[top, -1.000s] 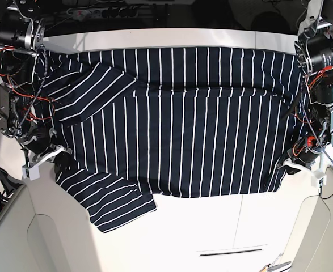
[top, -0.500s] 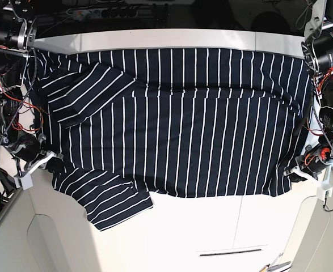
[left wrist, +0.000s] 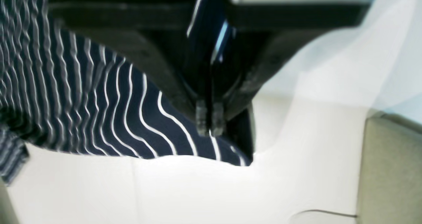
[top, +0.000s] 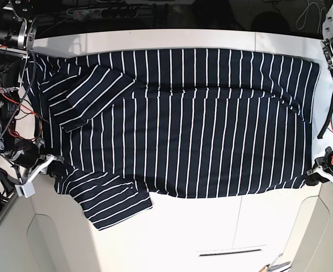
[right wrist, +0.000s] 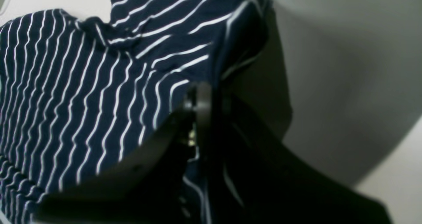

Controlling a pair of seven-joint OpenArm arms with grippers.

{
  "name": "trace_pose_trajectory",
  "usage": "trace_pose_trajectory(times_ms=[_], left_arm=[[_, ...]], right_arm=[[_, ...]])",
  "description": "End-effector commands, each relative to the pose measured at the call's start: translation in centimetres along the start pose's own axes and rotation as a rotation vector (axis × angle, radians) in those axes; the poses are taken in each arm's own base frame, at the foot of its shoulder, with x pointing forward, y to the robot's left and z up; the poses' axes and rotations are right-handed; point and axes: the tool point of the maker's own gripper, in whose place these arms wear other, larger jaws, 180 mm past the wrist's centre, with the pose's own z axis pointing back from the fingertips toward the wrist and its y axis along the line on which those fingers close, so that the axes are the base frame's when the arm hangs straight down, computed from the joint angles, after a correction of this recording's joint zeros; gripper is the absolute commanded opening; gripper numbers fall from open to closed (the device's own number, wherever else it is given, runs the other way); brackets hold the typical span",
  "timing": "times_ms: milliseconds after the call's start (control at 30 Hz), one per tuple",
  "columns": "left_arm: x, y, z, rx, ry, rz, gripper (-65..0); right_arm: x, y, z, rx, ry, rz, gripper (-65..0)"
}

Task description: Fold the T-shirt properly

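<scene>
The dark navy T-shirt (top: 177, 130) with thin white stripes lies spread wide on the white table (top: 211, 226). One sleeve (top: 92, 90) is folded onto the body at the back left. The other sleeve (top: 112, 201) sticks out at the front left. My left gripper (top: 315, 177) is shut on the shirt's front right corner; the left wrist view shows its fingertips (left wrist: 201, 118) pinching the hem of the cloth (left wrist: 99, 112). My right gripper (top: 51, 164) is shut on the shirt's left edge near the front sleeve; in the right wrist view the cloth (right wrist: 82, 85) is bunched between its jaws.
Both arms' bodies and red wiring (top: 7, 107) stand along the table's left and right sides. Cables (top: 109, 11) lie behind the table's back edge. A narrow slot (top: 231, 251) is in the table's front part. A beige panel (left wrist: 389, 171) lies beyond the table's right edge.
Both grippers have moved outward and slightly forward with the cloth in them. The shirt is pulled wider and flatter, and its right edge reaches further right.
</scene>
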Motion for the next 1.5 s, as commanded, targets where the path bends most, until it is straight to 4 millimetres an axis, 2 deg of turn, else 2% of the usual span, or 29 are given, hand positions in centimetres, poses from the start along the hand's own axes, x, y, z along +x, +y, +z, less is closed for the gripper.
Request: trace_pose_trajectory(times_ms=[0, 167, 333, 467, 600, 800, 867, 1033, 1233, 1267, 1367, 1400, 1467], left_arm=[[3.1, 0.1, 1.2, -0.015, -0.068, -0.018, -65.0], [3.2, 1.6, 2.9, -0.006, -0.068, 0.008, -65.0], [0.5, 3.0, 3.9, 0.012, -0.019, 0.036, -65.0], [-0.9, 3.1, 4.4, 0.002, -0.009, 0.055, -65.0], [-2.0, 2.5, 4.9, -0.007, 0.028, 0.012, -65.0], [-2.8, -0.9, 5.9, -0.07, 0.032, -0.108, -65.0], [-3.0, -1.4, 6.6, -0.072, 0.028, -0.144, -65.0], [-3.0, -0.3, 8.7, -0.02, -0.005, -0.162, -65.0], [-4.4, -0.5, 9.0, -0.03, 0.013, -0.147, -65.0], [-4.7, -0.6, 9.0, -0.035, 0.016, -0.139, -65.0], [-5.6, -0.8, 8.8, -0.042, 0.028, -0.125, -65.0], [-5.8, -0.9, 8.7, -0.044, 0.035, -0.121, -65.0], [-6.2, -1.2, 8.5, -0.051, 0.039, -0.113, -65.0]], right_arm=[[2.9, 0.2, 0.9, 0.012, -0.075, 0.023, -65.0], [2.2, 0.2, 1.3, 0.008, -0.055, 0.028, -65.0], [1.1, 0.0, 3.0, -0.004, -0.091, 0.019, -65.0], [0.6, -0.4, 4.9, -0.032, -0.127, 0.022, -65.0], [-0.9, -0.9, 6.3, -0.062, -0.119, 0.019, -65.0], [-2.4, -1.4, 8.0, -0.078, -0.135, -0.012, -65.0], [-3.3, -1.8, 8.4, -0.091, -0.126, -0.025, -65.0], [-4.9, -2.0, 8.4, -0.099, -0.096, -0.04, -65.0], [-5.1, -3.0, 8.5, -0.151, -0.089, -0.016, -65.0], [-5.1, -3.2, 8.5, -0.163, -0.091, -0.017, -58.8], [-4.5, -3.4, 8.6, -0.17, -0.12, -0.017, -33.1], [-4.3, -3.5, 8.6, -0.176, -0.129, -0.011, -27.9], [-3.7, -3.8, 8.7, -0.198, -0.161, 0.009, -25.4]])
